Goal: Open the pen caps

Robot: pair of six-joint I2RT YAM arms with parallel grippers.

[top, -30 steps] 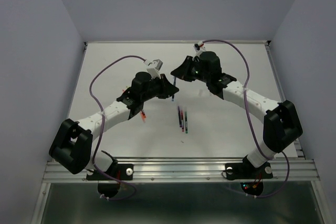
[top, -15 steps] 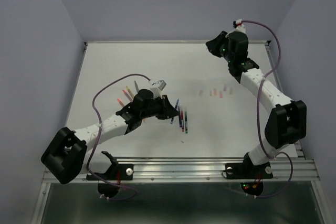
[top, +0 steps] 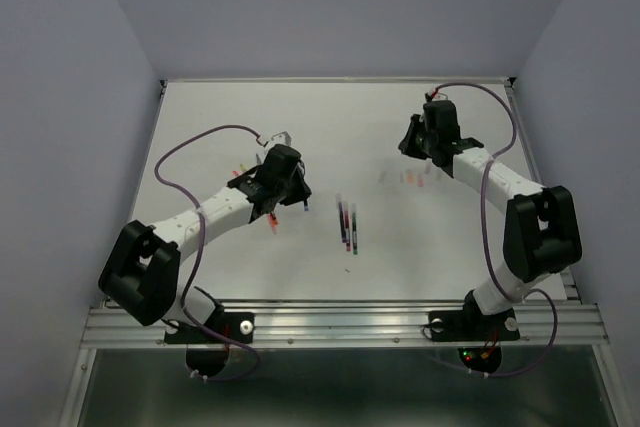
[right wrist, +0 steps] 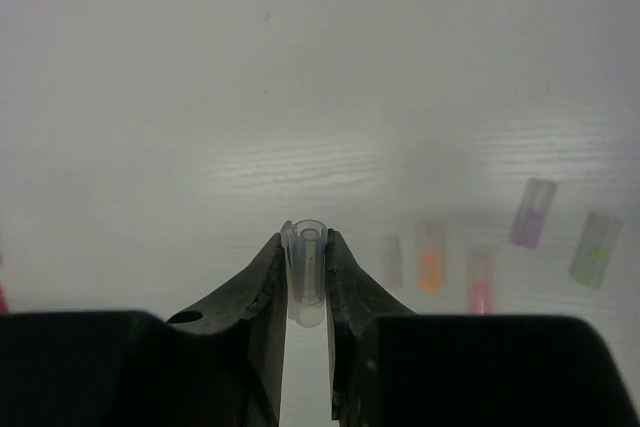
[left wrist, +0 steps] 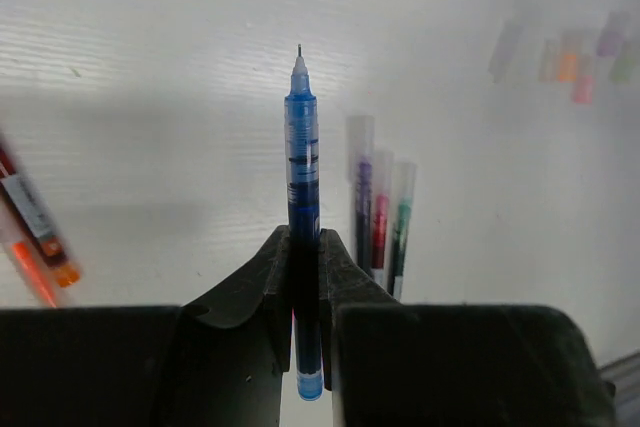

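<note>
Top external view: A white table (top: pixel 330 127) fills the floor of a plain booth and is enclosed by pale lavender walls (top: pixel 300 7) at the back and on both sides. A ribbed metal rail (top: pixel 340 322) runs along the near edge and carries both arm bases. The left gripper (top: pixel 295 192) sits left of centre, low over the surface. The right gripper (top: pixel 415 145) sits at right, nearer the back wall. Its grip cannot be read from this height. Three pens (top: pixel 347 227) lie side by side near the centre of the table. The loose caps (top: pixel 412 177) appear as a faint pale cluster just in front of the right gripper. The orange and red pens (top: pixel 272 220) lie partly under the left arm.

Left wrist view: The left gripper is clamped on a blue pen (left wrist: pixel 303 147). The pen's bare tip points away from the camera and is uncapped. On the white surface beyond, the three pens lie parallel, purple, red and green, each with a translucent cap on its far end. The loose caps are a blur at upper right. The orange and red pens lie at the left edge. The table shows a faint horizontal grain.

Right wrist view: The right gripper is closed on a pale translucent cap (right wrist: pixel 306 267), with its open mouth facing the camera. Five loose caps rest apart on the table to the right. They are clear, orange, pink, purple and greenish.
</note>
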